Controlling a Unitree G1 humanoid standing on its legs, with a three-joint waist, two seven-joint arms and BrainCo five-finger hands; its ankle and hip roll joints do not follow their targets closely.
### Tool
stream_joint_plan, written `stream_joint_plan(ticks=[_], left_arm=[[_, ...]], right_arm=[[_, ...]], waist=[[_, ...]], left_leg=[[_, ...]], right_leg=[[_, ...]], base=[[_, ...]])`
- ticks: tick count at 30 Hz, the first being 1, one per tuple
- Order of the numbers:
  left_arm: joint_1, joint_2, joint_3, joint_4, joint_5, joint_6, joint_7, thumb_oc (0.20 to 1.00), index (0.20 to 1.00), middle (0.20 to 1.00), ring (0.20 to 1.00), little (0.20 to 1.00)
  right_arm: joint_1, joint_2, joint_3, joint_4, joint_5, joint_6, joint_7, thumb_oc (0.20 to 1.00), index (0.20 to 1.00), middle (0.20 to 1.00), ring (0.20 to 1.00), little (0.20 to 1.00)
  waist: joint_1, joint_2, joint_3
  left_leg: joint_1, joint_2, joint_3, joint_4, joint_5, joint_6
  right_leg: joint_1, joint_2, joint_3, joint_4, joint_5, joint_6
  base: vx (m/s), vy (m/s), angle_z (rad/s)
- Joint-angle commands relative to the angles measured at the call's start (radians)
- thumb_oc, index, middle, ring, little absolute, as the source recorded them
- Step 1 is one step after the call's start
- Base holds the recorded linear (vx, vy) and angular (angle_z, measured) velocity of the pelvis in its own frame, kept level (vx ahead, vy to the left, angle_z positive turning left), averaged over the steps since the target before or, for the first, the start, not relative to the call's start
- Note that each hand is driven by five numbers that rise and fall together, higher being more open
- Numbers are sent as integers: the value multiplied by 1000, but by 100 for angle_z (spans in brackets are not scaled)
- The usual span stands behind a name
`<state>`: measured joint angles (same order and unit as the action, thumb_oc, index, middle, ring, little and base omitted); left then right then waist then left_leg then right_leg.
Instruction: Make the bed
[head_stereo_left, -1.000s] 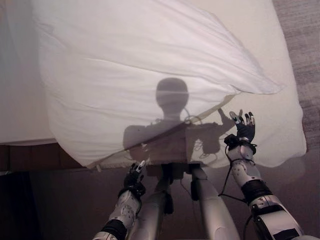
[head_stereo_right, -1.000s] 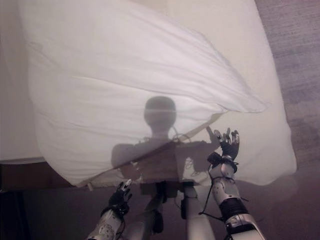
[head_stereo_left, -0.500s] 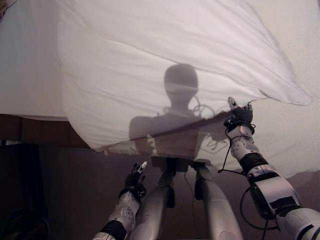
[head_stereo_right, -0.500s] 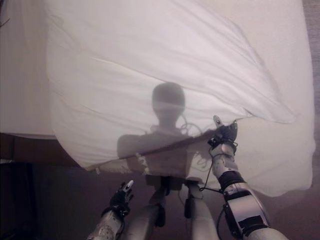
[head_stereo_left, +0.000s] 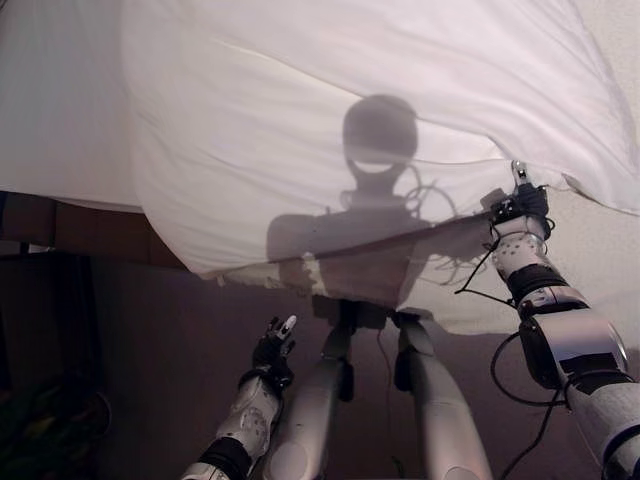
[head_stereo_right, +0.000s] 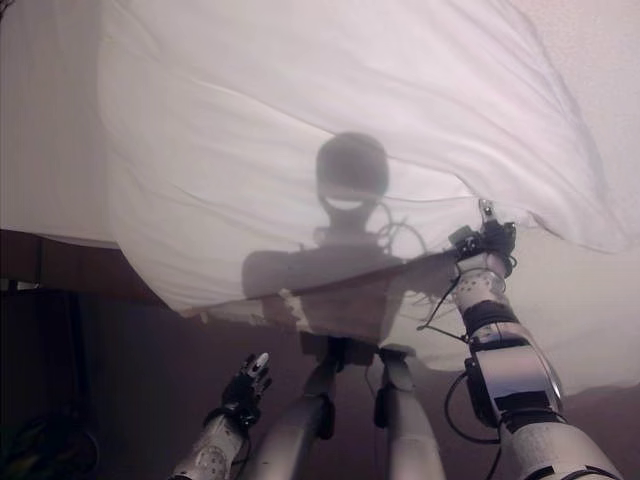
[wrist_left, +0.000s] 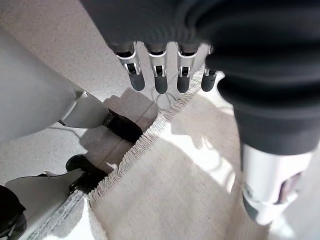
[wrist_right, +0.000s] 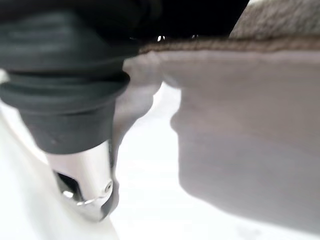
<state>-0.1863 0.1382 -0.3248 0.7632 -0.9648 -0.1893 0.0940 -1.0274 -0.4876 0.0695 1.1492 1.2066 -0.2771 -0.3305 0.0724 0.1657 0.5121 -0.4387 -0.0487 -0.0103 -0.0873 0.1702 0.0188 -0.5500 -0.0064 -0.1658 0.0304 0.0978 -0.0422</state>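
**Right hand at duvet edge, left hand idle low**

Across the far part of the scene lies a big white puffy duvet (head_stereo_left: 330, 130), creased, spread over the bed w/ a white sheet (head_stereo_left: 600, 260) showing under it at right. The duvet's near edge hangs over the bed's near side; a dark brown bed base (head_stereo_left: 70, 225) shows below the sheet at left.

Right hand (head_stereo_left: 520, 200) is up at the duvet's near-right edge, touching or tucked under the fabric; one finger pokes up past the hem. Rest of the fingers are hidden by cloth, so can't tell if they're apart or clamped on it. The right wrist view is too close to settle it: just the dark cover & pale cloth.

Left hand (head_stereo_left: 274, 345) hangs low, near side, well clear of the bed, holding nothing; left wrist view shows its fingers (wrist_left: 160, 80) straight & loose above a beige fringed rug (wrist_left: 170, 185) on a pale speckled floor (wrist_left: 55, 45).

No writing or labels readable anywhere.
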Motion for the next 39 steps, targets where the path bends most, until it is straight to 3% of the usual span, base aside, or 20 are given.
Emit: stream_joint_plan(ticks=[1,8,13,19,23,25,31,39], left_arm=[[-1,30,-60,-15,-27,-6,6,1000,1000,1000,1000,1000],[5,42,-75,-71,-34,-10,11,1000,1000,1000,1000,1000],[26,72,-97,-216,-46,-16,-7,1000,1000,1000,1000,1000],[104,155,-193,-452,-149,34,-92,1000,1000,1000,1000,1000],[103,245,-300,-591,-200,84,-147,1000,1000,1000,1000,1000],[78,250,-350,-630,-255,103,-157,1000,1000,1000,1000,1000],[-6,206,-436,-604,-368,117,-124,1000,1000,1000,1000,1000],[-114,83,-425,-463,-494,117,-69,1000,1000,1000,1000,1000]], right_arm=[[-203,-73,62,-17,-40,-54,12,200,200,200,200,200],[-249,-87,97,5,-82,-30,-9,200,200,200,200,200],[-217,-88,104,-46,-94,-29,-9,200,200,200,200,200],[-180,-73,117,-105,-92,-18,2,200,200,200,200,200],[-153,-19,139,-220,-55,-41,24,200,200,200,200,200],[-124,1,150,-295,-39,-60,32,200,200,200,200,200],[-42,31,172,-481,-31,-98,33,200,200,200,200,200],[69,71,183,-666,-18,-130,38,200,200,200,200,200]], waist=[[31,-37,-30],[31,-41,-29],[25,-53,-23],[15,-78,-27],[-2,-109,-35],[-15,-127,-43],[-45,-168,-57],[-74,-215,-88]], left_leg=[[36,-28,-3,0,-40,-37],[36,-28,-10,0,-33,-40],[47,-29,-18,0,-33,-40],[69,-34,-14,3,-39,-33],[87,-32,3,9,-53,-26],[93,-32,11,9,-55,-26],[109,-33,25,11,-62,-21],[136,-32,50,7,-72,-10]], right_leg=[[31,-69,61,-13,84,138],[33,-70,54,-10,85,135],[48,-70,45,-7,81,135],[76,-70,47,-17,87,137],[95,-63,63,-30,94,140],[102,-61,67,-37,97,142],[112,-59,80,-38,103,146],[116,-55,106,-26,100,149]], base=[[0,0,0],[-7,-3,2],[-12,-11,6],[-19,-1,3],[-24,15,-1],[-15,6,-4],[-17,13,-11],[-4,15,-13]])
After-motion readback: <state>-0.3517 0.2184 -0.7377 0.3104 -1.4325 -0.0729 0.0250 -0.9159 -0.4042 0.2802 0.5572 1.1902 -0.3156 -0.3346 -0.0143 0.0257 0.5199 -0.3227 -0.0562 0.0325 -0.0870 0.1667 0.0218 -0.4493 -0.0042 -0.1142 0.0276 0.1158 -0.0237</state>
